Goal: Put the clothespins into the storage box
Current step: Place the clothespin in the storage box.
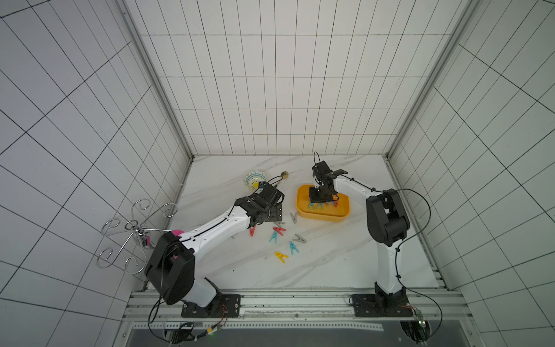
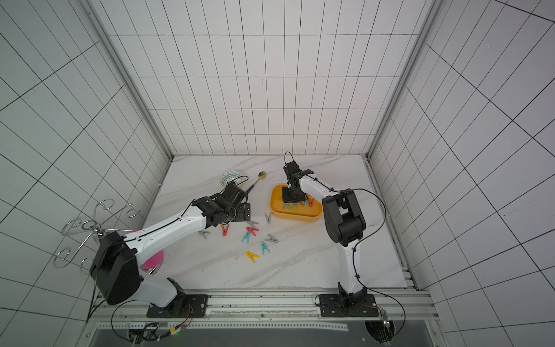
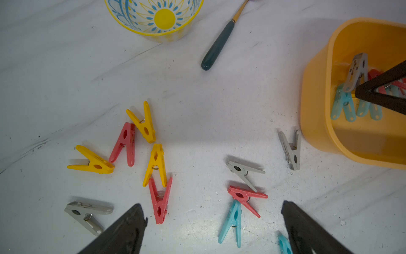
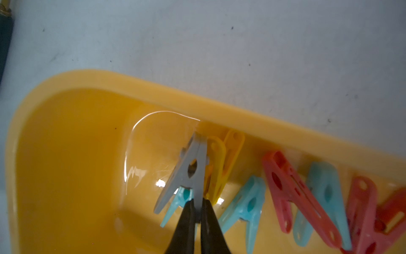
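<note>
So, right claw (image 4: 196, 211) pinching a grey plastic clothespin (image 4: 191, 167) by 1 leg, low inside the shallow yellow plastic storage box (image 4: 153, 90), likely so it drops gently. Left claw (image 3: 213, 205) hangs spread over loose coloured pegs (image 3: 159, 202) at the box's 8 o'clock.

White arms (image 1: 216, 228), black joints (image 1: 387, 219), black cables (image 1: 429, 211)

Teal clothespin (image 3: 283, 244) partly off-frame
</note>
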`<state>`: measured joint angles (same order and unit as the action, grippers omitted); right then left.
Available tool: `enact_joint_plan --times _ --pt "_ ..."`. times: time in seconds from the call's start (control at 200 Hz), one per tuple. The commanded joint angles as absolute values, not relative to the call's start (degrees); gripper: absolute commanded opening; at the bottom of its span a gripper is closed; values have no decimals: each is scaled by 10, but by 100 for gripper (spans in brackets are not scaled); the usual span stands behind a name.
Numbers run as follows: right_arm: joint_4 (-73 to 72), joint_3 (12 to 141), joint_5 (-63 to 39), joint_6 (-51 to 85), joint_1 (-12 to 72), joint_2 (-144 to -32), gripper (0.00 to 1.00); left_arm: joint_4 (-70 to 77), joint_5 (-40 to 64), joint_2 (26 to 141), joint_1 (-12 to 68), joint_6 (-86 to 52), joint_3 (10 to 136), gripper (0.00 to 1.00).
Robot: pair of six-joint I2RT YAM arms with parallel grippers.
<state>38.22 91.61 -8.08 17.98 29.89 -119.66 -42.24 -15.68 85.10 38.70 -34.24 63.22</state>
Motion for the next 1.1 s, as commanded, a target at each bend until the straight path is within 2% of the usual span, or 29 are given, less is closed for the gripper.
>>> enact_joint_plan --times 0.0,0.27,0.43,0.635,0.844,1.094 --pt "390 946 -100 170 303 -1203 12 -416 -169 856 389 -340 642 98" --pt "395 964 -103 175 319 -1207 14 -422 -173 845 388 -342 646 98" --pt "410 968 -93 173 318 -1200 23 -434 -186 834 389 -341 647 98" --pt "428 914 -71 170 326 -1106 25 -434 -195 822 388 -345 632 98" --pt "403 816 -24 205 397 -1013 36 -433 -199 808 380 -351 625 98" --pt "308 728 13 295 482 -1007 42 -432 -193 783 359 -352 606 98"
